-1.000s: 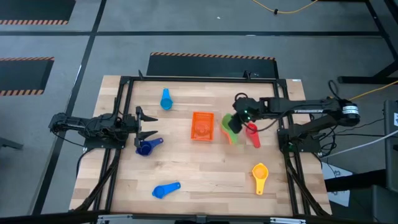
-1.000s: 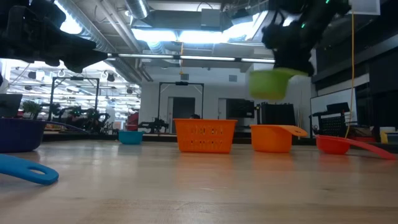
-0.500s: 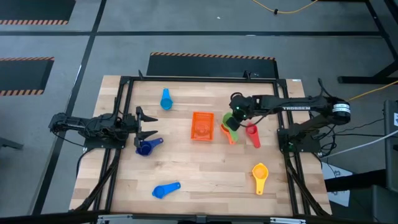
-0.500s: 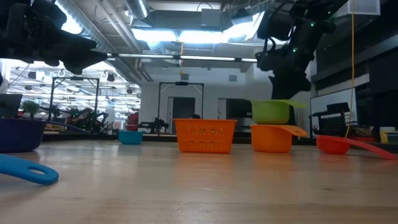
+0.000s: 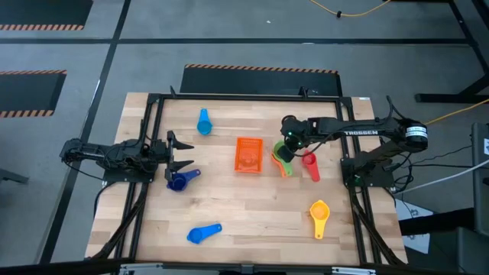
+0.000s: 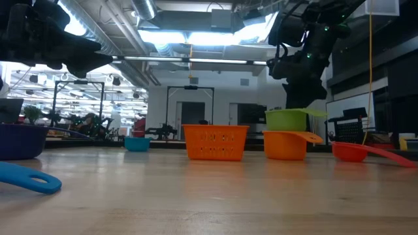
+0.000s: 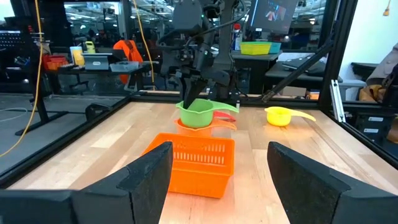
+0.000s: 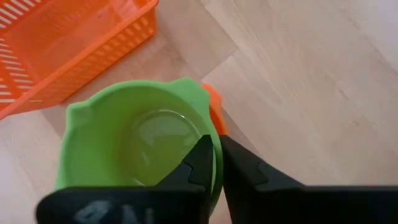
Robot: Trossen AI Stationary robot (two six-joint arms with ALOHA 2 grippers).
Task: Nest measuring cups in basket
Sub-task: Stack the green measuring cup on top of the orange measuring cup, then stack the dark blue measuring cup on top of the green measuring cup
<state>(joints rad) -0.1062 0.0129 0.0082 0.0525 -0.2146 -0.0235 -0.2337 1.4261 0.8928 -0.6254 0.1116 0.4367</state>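
Inside orange cup [image 6: 285, 145]: green cup [image 8: 137, 146], rim pinched by right gripper [image 8: 214, 163].

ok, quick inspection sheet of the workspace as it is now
Surface: wood table, black frame around it.
Job's things: basket mid-table, nothing seen nested in it. Green cup sits in the orange cup beside the basket. Red cup next to them. Yellow cup, blue cup, dark blue cup and light blue cup lie apart.
Clutter: nothing seen.
Grippers: right gripper shut on the green cup's rim. Left gripper open, waiting at the left edge.
Cables: yellow cable on the floor beyond the table.
Surroundings: lab benches, monitors; no person seen.
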